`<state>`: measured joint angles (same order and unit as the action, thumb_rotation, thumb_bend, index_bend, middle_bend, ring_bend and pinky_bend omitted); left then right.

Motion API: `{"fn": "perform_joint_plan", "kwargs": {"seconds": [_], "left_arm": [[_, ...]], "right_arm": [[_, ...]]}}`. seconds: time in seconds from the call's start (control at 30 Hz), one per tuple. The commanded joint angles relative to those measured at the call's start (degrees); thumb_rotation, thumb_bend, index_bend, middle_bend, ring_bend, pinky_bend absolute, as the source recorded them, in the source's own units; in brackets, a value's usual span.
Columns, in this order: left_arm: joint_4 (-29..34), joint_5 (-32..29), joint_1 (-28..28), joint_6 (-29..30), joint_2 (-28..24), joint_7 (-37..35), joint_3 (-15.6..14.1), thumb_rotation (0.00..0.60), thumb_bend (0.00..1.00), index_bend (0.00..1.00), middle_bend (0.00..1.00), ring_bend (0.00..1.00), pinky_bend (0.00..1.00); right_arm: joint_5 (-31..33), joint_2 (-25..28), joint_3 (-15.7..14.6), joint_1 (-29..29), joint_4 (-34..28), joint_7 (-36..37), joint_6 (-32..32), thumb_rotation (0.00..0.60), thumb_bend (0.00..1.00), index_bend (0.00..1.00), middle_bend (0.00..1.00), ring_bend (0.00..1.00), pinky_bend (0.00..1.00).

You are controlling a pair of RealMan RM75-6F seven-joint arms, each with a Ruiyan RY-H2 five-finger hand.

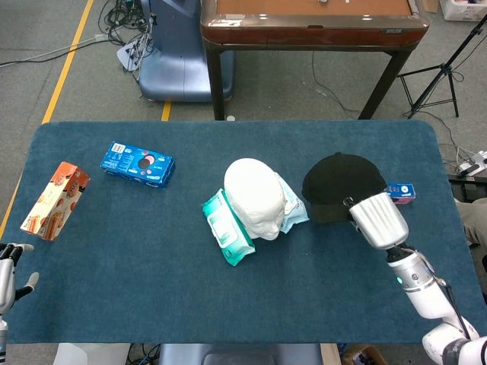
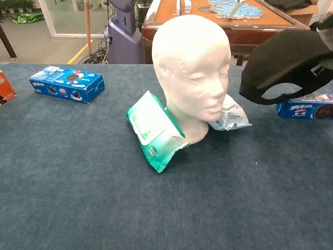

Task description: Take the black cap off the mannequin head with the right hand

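Note:
The black cap (image 1: 341, 185) is off the white mannequin head (image 1: 255, 196) and hangs in the air to its right, above the blue table. My right hand (image 1: 377, 219) holds the cap at its near edge; in the chest view the cap (image 2: 287, 65) fills the upper right, with the bare mannequin head (image 2: 191, 67) beside it. My left hand (image 1: 9, 272) hangs above the table's near left corner, fingers apart, holding nothing.
A green wipes pack (image 1: 225, 228) and a pale blue pack (image 1: 293, 211) lie against the mannequin head. A blue cookie box (image 1: 137, 163) and an orange carton (image 1: 55, 199) sit on the left. Another blue box (image 1: 401, 191) lies right, under the cap.

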<state>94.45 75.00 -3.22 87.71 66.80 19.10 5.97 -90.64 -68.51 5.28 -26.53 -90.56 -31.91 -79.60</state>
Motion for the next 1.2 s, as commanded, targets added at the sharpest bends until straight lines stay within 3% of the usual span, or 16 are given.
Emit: {"fn": "perform_joint_plan", "kwargs": {"seconds": [0.03,0.17,0.43,0.7,0.83,1.03,1.2], "left_arm": [[0.1,0.0,0.0,0.0,0.0,0.1,0.0,0.6,0.23,0.35,0.35,0.22,0.47],[0.2,-0.1,0.0,0.0,0.0,0.1,0.0,0.6,0.23,0.35,0.35,0.22,0.47],[0.5,-0.2,0.1,0.2,-0.1,0.6,-0.1,0.6,0.23,0.35,0.35,0.22,0.47],[0.7,0.2,0.2,0.5,0.1,1.1,-0.3,0.6,0.23,0.35,0.35,0.22,0.47],[0.7,0.4,0.3,0.6,0.0,0.9,-0.3,0.6,0.23,0.35,0.35,0.22,0.47],[0.5,1.5,0.4,1.2,0.1,0.4,-0.5,0.6,0.23,0.34,0.35,0.22,0.47],[0.1,2.8,0.4,1.5,0.4,0.4,-1.0,0.6,0.23,0.32,0.35,0.22,0.47]], "right_arm": [[3.9,3.2,-2.2,2.5,-7.3,-1.2,3.2,0.6,0.12,0.6,1.0,0.98,1.0],[6.5,6.2,-3.8,3.8,-13.0,-3.1,5.7,0.6,0.0,0.47,1.0,0.95,1.0],[11.6,13.3,-6.9,5.1,-23.6,-3.7,11.1,0.6,0.0,0.33,1.0,0.89,0.99],[14.6,19.4,-9.0,5.0,-30.0,0.4,16.6,0.6,0.0,0.24,1.0,0.88,0.97],[12.0,17.1,-7.8,7.5,-28.2,1.8,10.6,0.6,0.0,0.24,0.99,0.85,0.96],[6.7,9.1,-5.2,12.9,-19.1,3.0,-2.7,0.6,0.0,0.28,0.9,0.74,0.91],[5.8,5.9,-4.5,15.2,-14.1,7.9,-6.3,0.6,0.0,0.36,0.79,0.62,0.84]]}}
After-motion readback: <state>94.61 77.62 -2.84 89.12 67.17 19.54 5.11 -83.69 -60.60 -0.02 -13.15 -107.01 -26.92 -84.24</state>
